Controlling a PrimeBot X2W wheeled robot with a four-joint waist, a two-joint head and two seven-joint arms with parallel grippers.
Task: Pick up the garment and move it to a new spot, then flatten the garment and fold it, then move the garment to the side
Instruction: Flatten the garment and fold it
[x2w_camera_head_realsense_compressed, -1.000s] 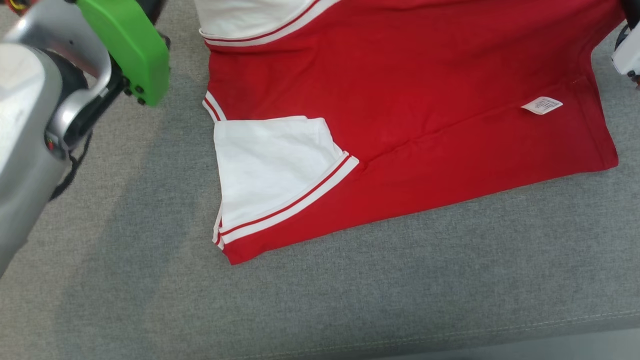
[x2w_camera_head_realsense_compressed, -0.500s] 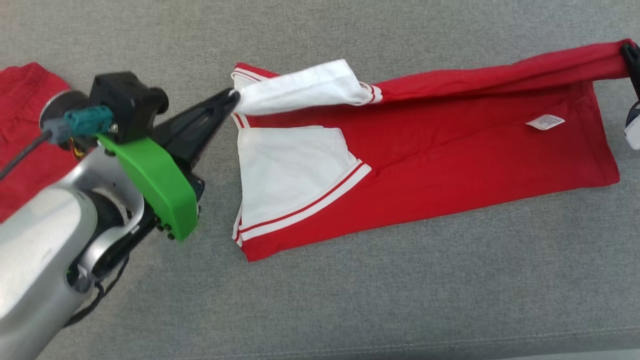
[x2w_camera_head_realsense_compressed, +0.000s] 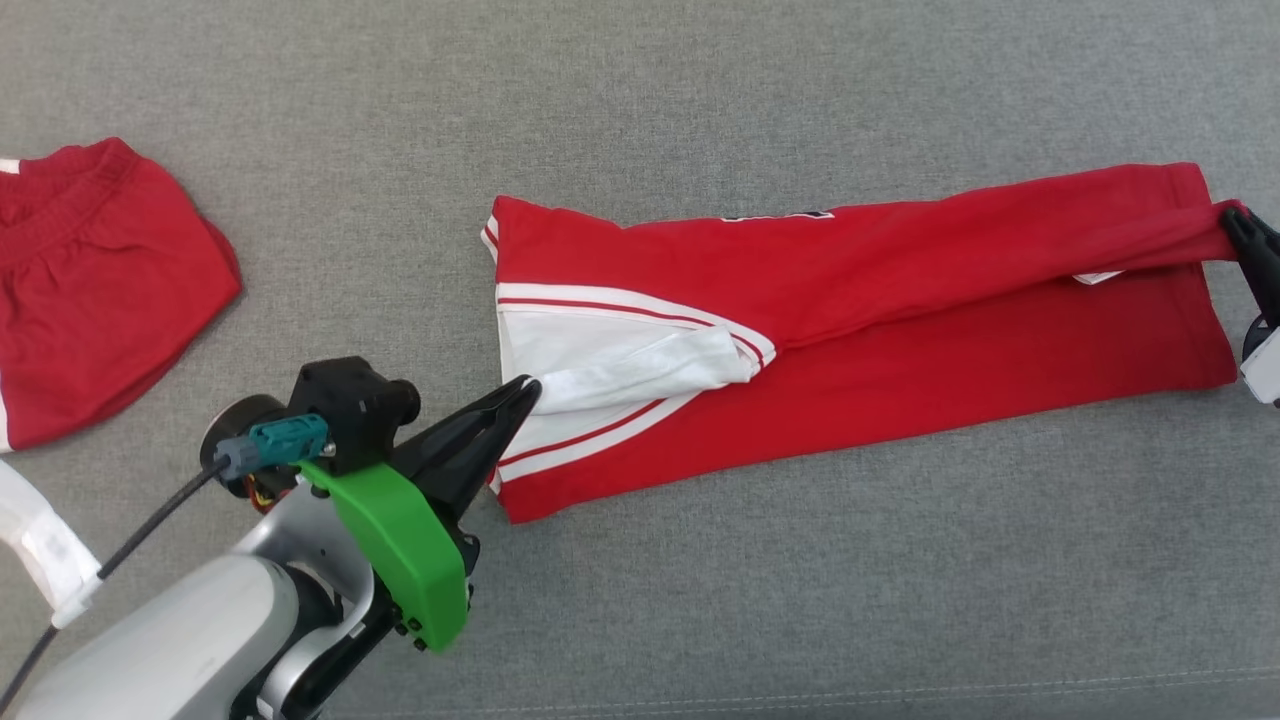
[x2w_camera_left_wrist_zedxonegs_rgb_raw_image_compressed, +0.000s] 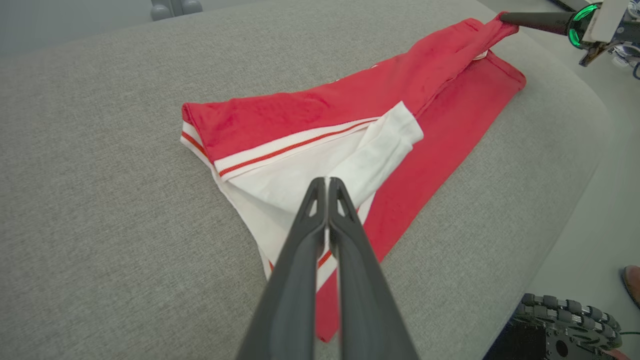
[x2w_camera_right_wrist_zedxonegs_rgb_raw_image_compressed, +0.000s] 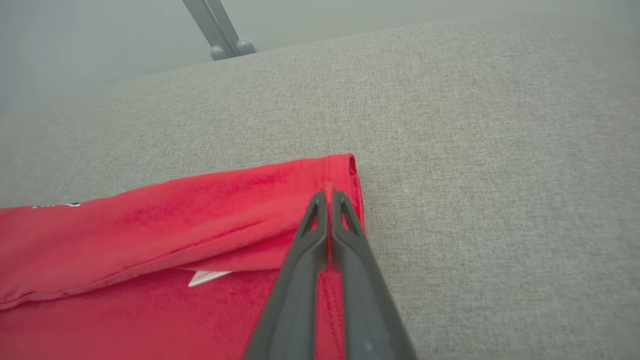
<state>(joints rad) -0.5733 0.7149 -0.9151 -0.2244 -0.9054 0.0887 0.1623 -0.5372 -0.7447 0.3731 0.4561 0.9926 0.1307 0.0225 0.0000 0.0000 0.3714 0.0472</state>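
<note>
Fold stage: red knit garment with white sleeves (x2w_camera_head_realsense_compressed: 900, 330), laid on grey woven cushion (x2w_camera_head_realsense_compressed: 800, 100) with long axis from 9 to 3 o'clock, is clamped at its white sleeve (x2w_camera_head_realsense_compressed: 650, 365) by the left gripper (x2w_camera_head_realsense_compressed: 528, 388) at 9 and at its hem (x2w_camera_head_realsense_compressed: 1190, 200) by the right gripper (x2w_camera_head_realsense_compressed: 1232, 218) at 3.

Grey woven upholstered surface (x2w_camera_head_realsense_compressed: 700, 90), stitched seam (x2w_camera_head_realsense_compressed: 900, 686) along its edge, pale floor (x2w_camera_left_wrist_zedxonegs_rgb_raw_image_compressed: 600, 200) beside, even light

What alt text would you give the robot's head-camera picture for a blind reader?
A red garment with white sleeves lies partly folded on a grey cushion, pinched at both ends: the left claw shut on a white sleeve, the right claw on the red hem. A second red cloth lies at far left.
</note>
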